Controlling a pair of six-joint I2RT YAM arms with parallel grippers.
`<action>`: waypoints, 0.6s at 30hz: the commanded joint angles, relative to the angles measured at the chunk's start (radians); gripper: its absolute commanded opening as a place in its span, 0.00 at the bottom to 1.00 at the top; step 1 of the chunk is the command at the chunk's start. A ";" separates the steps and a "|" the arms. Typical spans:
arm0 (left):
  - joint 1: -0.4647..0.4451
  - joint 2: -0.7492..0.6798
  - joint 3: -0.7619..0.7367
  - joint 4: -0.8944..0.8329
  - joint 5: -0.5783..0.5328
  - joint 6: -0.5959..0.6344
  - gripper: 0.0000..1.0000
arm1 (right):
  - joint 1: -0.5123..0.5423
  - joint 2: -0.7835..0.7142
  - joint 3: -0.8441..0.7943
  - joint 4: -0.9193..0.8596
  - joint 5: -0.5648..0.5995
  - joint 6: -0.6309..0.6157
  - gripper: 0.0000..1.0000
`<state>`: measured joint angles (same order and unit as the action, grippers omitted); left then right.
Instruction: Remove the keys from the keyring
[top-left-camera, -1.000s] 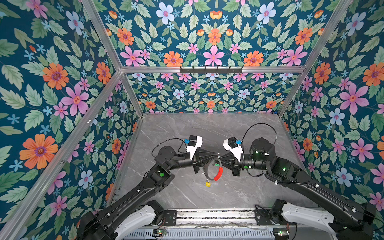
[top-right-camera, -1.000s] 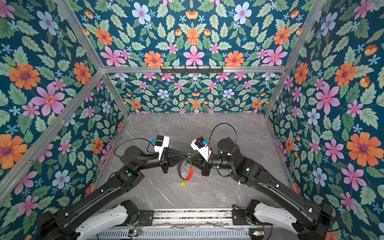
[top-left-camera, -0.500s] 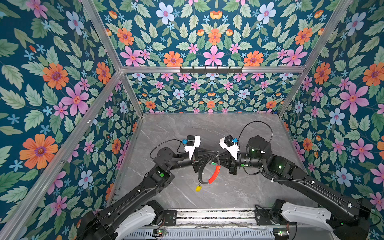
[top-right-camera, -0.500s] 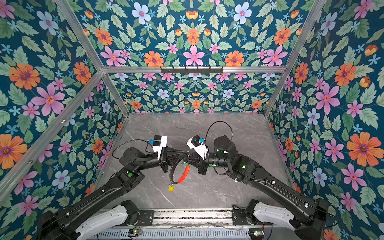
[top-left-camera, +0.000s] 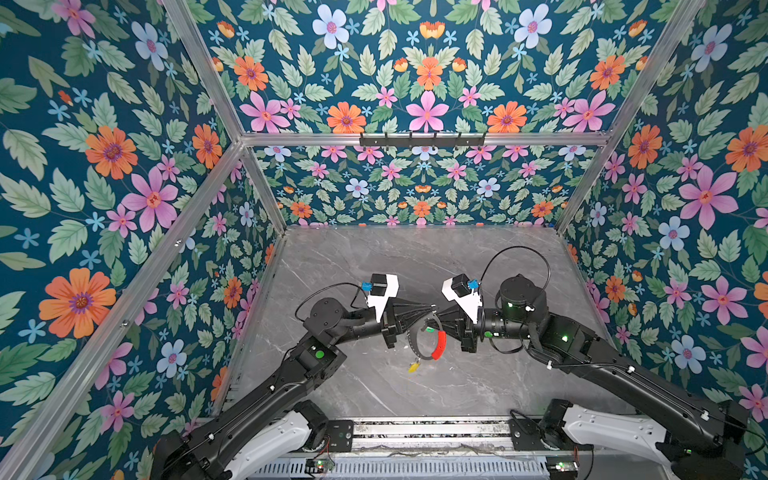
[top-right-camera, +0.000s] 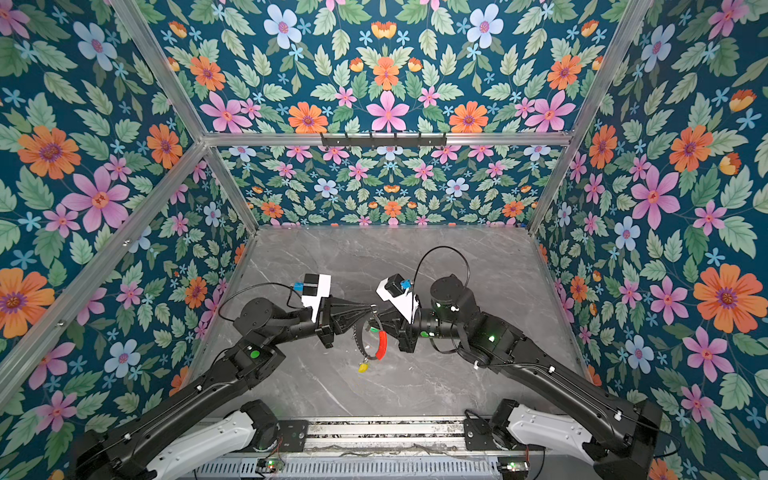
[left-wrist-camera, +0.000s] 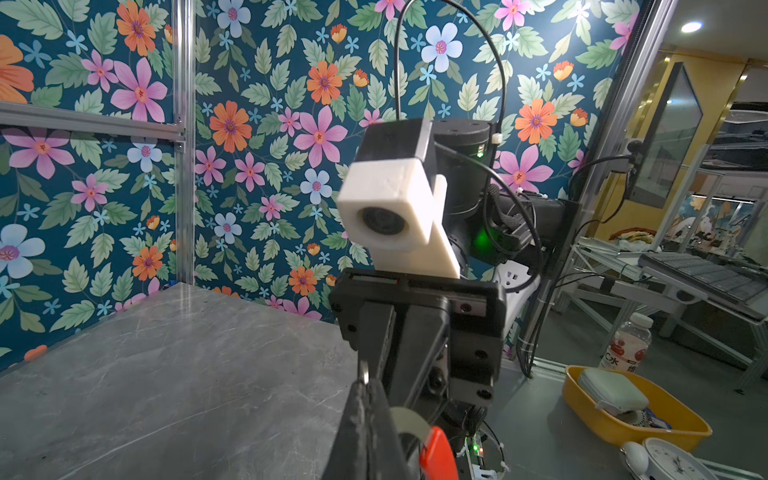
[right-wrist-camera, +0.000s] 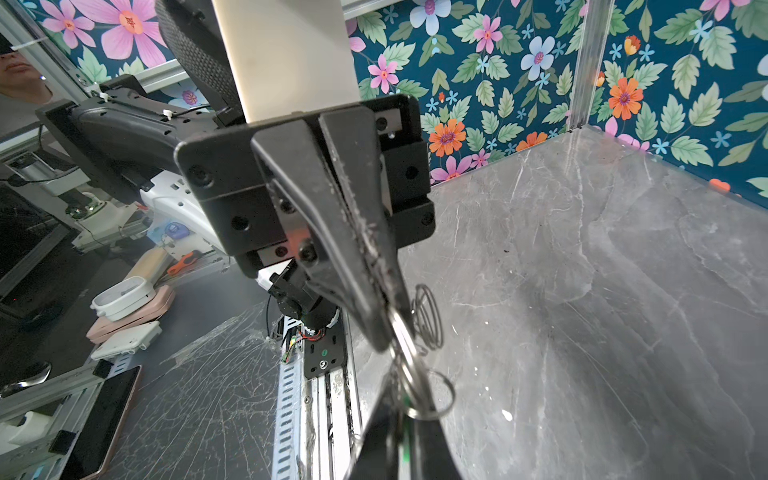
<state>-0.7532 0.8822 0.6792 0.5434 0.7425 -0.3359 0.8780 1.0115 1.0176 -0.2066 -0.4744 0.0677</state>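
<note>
Grey wire with a red sleeve (top-left-camera: 439, 345) on one side: that is the keyring (top-left-camera: 410, 340). It hangs in the air over the middle of the tabletop (top-left-camera: 415, 257), held up between the two arms. The left fingers (right-wrist-camera: 316, 216) are squeezed shut on the silver rings at the top of the loop. The right fingers (left-wrist-camera: 419, 349) are shut too, tip to tip with the left ones. A bit of green shows between them in the right wrist view, so I think they hold the green key (top-left-camera: 429, 330). The yellow key (top-left-camera: 412, 366) dangles from the bottom of the loop and nothing holds it.

Both keys look to be on the loop, so the job is near its start. I think the step now is working the green key's little ring off the wire. Next, one arm should keep the loop steady while the other slides the little ring to the gap. That needs a small, slow pull, or the wire may slip out.

I see no bowl or box on the tabletop. In the left wrist view a yellow tub (left-wrist-camera: 648, 432) sits on the bench past the tabletop, with a pale flat pack (left-wrist-camera: 611, 390) inside it
</note>
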 joint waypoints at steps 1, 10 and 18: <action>0.000 -0.015 0.009 -0.037 -0.021 0.034 0.00 | 0.001 -0.021 -0.013 -0.003 0.042 -0.007 0.00; 0.002 -0.065 0.021 -0.151 -0.068 0.075 0.00 | -0.012 -0.067 -0.060 -0.065 0.195 -0.004 0.00; 0.000 -0.086 0.007 -0.209 -0.185 0.097 0.00 | -0.179 -0.094 -0.146 -0.015 0.180 0.107 0.00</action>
<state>-0.7532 0.8013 0.6899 0.3389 0.6197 -0.2588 0.7387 0.9173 0.8864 -0.2569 -0.2996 0.1104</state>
